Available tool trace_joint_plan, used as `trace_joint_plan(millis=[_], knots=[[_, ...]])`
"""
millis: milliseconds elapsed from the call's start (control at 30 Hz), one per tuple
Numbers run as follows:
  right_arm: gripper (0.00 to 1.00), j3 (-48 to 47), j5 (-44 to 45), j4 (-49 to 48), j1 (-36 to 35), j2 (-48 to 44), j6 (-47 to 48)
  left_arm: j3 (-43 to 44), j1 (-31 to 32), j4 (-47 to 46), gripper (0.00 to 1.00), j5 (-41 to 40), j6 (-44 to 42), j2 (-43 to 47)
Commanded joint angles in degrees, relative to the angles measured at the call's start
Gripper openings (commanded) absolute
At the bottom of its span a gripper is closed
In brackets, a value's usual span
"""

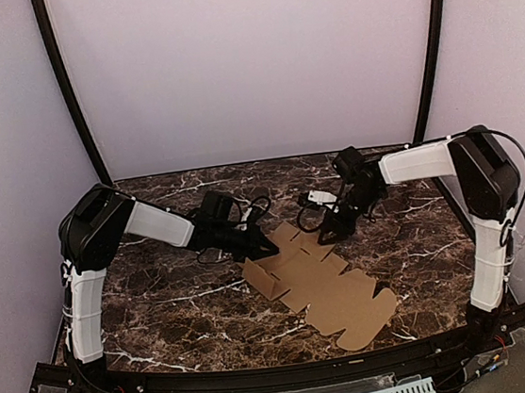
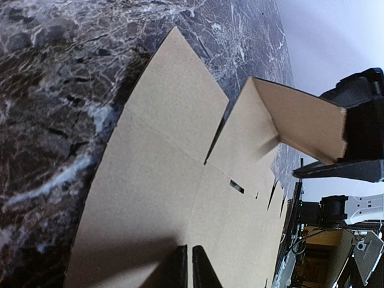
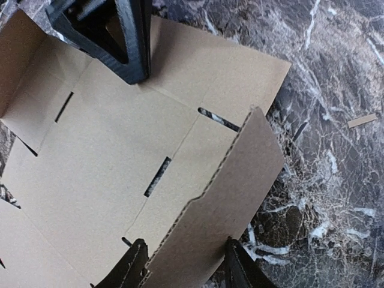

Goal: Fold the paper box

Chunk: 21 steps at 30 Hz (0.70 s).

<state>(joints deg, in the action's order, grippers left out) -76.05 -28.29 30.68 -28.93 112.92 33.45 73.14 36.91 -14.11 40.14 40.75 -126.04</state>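
1. Two claws are mine, and both meet the paper box (image 1: 325, 289), a plain brown corrugated cardboard sheet, die-cut with flaps, rounded tabs and narrow slots.
2. The sheet lies mostly flat on the dark brown, white-veined marble tabletop (image 1: 161, 308). In the top view it runs from the centre of the frame down toward the lower right.
3. My left claw (image 2: 191, 270) is fully closed, its two black fingers pressed together with nothing between them.
4. Its tips rest on the bare cardboard at the bottom centre of the left wrist view. In the top view that spot is the upper left end of the sheet.
5. My right claw (image 3: 183, 273) stands about half open at the bottom of the right wrist view, one black finger (image 3: 129, 270) on each side of a raised flap (image 3: 222, 198).
6. That flap tilts up from the sheet along its fold, and its corrugated free edge runs from my left-hand finger up toward the centre right of the frame.
7. The left-hand finger touches that edge, but I cannot tell whether the two fingers squeeze the flap or only bracket it.
8. In the left wrist view the same flap shows at the upper right, lifted clear of the sheet, its far end against the black body of my right claw.
9. A short dark slot (image 3: 157, 176) is cut in the flat cardboard at the centre of the right wrist view.
10. A small tan cardboard sliver (image 3: 362, 120) lies alone on the marble at the right edge of that view, well apart from the sheet.
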Motion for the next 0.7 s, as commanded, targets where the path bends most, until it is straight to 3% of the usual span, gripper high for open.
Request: trace_joint_plan(millis=[0, 433, 667], knots=[[0.43, 0.0, -5.5, 0.63, -0.49, -5.52, -1.84, -0.9, 0.08, 2.51, 0.05, -1.22, -0.16, -1.4], [0.42, -0.76, -12.01, 1.09, -0.47, 1.31, -3.95, -1.04, 0.1, 2.72, 0.05, -1.24, 0.36, -1.58], [0.47, -1.0, -12.19, 1.93, -0.52, 5.1, -4.5, -0.17, 0.07, 3.3, 0.05, -1.34, 0.03, -1.58]])
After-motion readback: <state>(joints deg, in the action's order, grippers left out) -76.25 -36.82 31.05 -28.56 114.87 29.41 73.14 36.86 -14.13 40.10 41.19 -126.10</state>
